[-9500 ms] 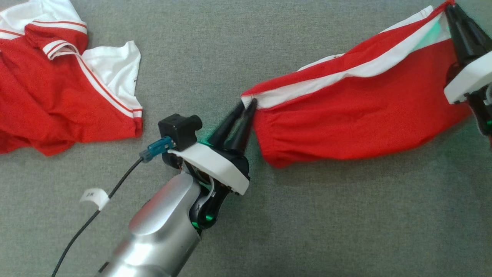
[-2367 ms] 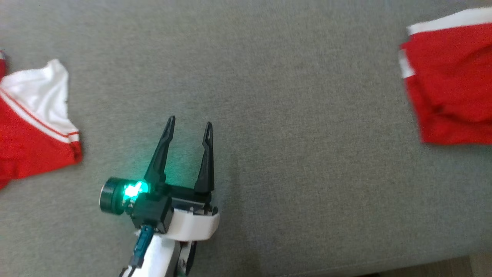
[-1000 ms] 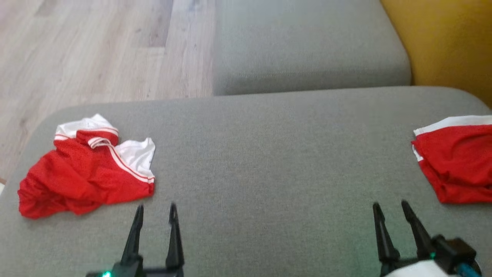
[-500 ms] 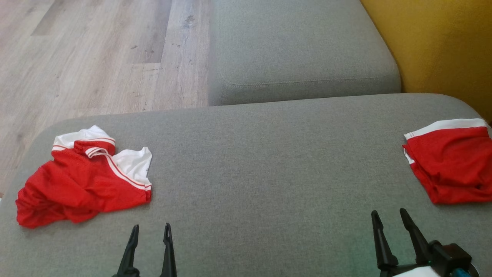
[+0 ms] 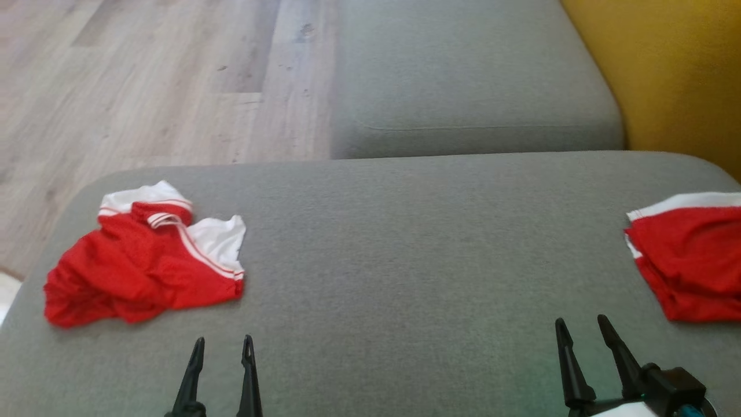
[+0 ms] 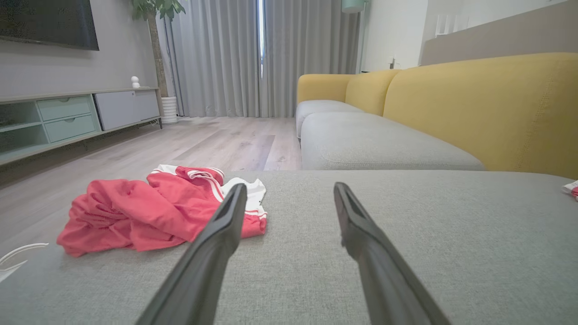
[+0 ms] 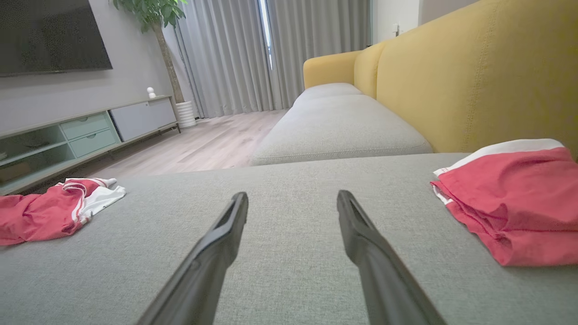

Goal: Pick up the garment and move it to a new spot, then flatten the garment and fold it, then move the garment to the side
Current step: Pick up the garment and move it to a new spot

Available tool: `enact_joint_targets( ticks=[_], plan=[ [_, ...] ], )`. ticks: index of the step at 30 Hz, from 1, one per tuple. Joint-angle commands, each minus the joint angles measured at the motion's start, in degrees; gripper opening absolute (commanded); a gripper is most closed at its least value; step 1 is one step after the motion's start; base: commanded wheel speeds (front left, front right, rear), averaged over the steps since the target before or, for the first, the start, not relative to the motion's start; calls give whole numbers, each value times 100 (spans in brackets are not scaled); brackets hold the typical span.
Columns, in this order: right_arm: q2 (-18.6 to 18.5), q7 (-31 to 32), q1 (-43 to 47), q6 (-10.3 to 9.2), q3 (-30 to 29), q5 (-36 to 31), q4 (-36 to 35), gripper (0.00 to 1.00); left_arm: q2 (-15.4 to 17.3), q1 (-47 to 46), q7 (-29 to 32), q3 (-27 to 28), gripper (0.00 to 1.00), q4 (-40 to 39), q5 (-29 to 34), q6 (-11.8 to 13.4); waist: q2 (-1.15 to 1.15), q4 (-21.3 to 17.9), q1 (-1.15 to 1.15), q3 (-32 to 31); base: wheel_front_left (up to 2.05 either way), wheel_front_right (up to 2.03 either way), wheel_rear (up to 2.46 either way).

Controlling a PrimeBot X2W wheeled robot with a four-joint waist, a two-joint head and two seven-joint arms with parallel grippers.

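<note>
Both left hand (image 5: 223, 343) and right hand (image 5: 580, 322) are spread, empty. Crumpled garment (image 5: 133, 269) looks soft, floppy; pinch its white sleeve (image 5: 217, 246).

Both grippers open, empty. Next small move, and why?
Likely reach the left gripper forward and left toward the crumpled red-and-white mesh garment: it lies bunched on the grey fabric cushion, nearest that arm, while the folded red garment with white trim already sits aside by the right gripper.
</note>
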Motion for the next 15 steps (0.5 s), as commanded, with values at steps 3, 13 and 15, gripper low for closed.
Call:
enact_joint_targets(
  ticks=[3,13,15],
  plan=[
    [-50,-63,-180,42,131,13,-171,100,-32,-399,-30,201,100,-209,92,6,0,376,0,46,0,0,0],
    [4,-63,-298,42,181,58,-196,100,-32,-415,-30,406,100,-268,204,13,0,1456,0,221,0,0,0],
    [19,-63,-315,42,172,60,-194,100,-31,-427,-30,474,100,-273,216,19,0,1695,0,270,0,0,0]
  ],
)
